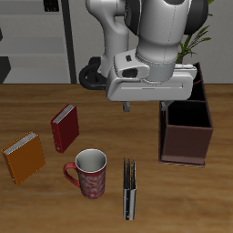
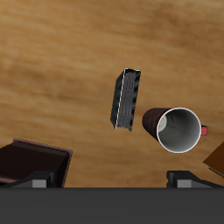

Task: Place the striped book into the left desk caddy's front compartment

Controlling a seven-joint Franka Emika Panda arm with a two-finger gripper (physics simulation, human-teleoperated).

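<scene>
The striped book (image 1: 129, 189) stands on its long edge near the table's front edge, beside the mug; the wrist view shows its thin dark striped top (image 2: 127, 99). The left desk caddy (image 1: 187, 136), a dark maroon-brown box, stands farther back, and one corner of it shows in the wrist view (image 2: 35, 162). The arm hides part of its rear. My gripper (image 1: 144, 104) hangs high above the table between the book and the caddy. It is open, its fingertips (image 2: 188, 178) far apart, with nothing between them.
A red patterned mug (image 1: 89, 173) stands close beside the striped book and shows from above in the wrist view (image 2: 178, 129). A red book (image 1: 64, 127) and an orange book (image 1: 24, 157) stand farther off. A plant (image 1: 196, 41) rises behind the caddy.
</scene>
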